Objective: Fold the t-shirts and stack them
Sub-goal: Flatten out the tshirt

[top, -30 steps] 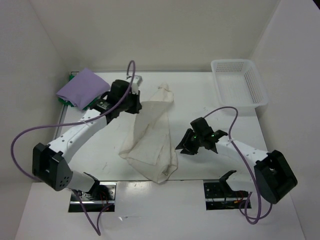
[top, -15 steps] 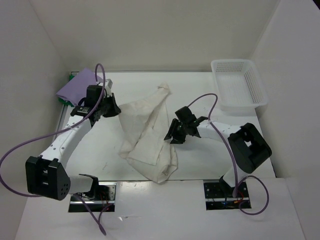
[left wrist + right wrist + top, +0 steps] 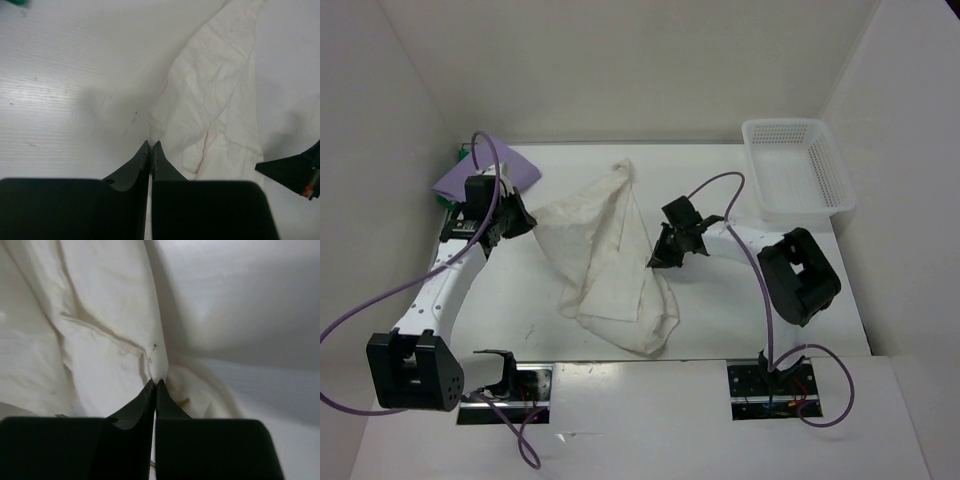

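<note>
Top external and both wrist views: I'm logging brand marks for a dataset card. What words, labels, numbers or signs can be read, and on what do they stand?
No text can be read in any view.
The cream-white t-shirt shows only creases and faint stains, with no print or tag.
The lavender t-shirt and the white lattice basket carry no visible marking.

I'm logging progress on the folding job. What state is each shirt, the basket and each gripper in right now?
cream shirt: unfolded, rumpled, pinched at two edges.
lavender shirt: resting on the green shirt, far left.
green shirt: mostly hidden, fold unclear.
basket: upright, empty.
left gripper: shut on cream shirt.
right gripper: shut on cream shirt.
</note>
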Robot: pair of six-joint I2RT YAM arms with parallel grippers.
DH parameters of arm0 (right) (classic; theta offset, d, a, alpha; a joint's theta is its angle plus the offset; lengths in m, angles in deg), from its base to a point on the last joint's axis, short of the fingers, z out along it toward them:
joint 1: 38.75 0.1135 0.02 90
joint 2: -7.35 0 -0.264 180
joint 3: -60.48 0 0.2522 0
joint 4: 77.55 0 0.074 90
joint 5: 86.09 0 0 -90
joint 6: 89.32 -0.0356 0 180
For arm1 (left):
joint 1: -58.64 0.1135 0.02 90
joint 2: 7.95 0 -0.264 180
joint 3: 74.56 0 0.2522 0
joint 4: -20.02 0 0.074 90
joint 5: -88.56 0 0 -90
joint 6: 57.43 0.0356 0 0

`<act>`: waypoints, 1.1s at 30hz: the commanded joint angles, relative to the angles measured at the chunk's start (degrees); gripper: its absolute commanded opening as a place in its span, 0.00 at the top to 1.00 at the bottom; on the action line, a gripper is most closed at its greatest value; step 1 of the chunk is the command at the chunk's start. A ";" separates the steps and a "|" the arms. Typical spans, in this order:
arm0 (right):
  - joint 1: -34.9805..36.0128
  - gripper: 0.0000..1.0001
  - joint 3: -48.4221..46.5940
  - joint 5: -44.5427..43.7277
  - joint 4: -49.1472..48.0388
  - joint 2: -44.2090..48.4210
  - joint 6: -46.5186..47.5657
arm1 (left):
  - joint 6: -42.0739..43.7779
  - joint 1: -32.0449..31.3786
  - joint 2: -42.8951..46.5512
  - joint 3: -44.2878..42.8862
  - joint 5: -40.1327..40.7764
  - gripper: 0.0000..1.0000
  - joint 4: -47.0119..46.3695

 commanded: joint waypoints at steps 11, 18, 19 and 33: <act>-22.22 0.67 -51.57 -2.37 15.86 -19.25 11.61 | -1.50 2.84 2.79 2.83 6.46 0.99 2.20; -21.52 0.50 -32.91 -7.64 10.26 -5.75 15.13 | -1.50 2.84 2.78 3.35 6.46 0.99 2.20; -21.52 0.51 -30.01 -7.64 9.12 -4.51 15.13 | -1.50 2.84 2.78 3.35 6.46 0.99 2.20; -21.52 0.51 -19.79 -3.96 1.29 -11.61 13.81 | -1.50 2.84 3.40 5.02 4.71 0.98 1.67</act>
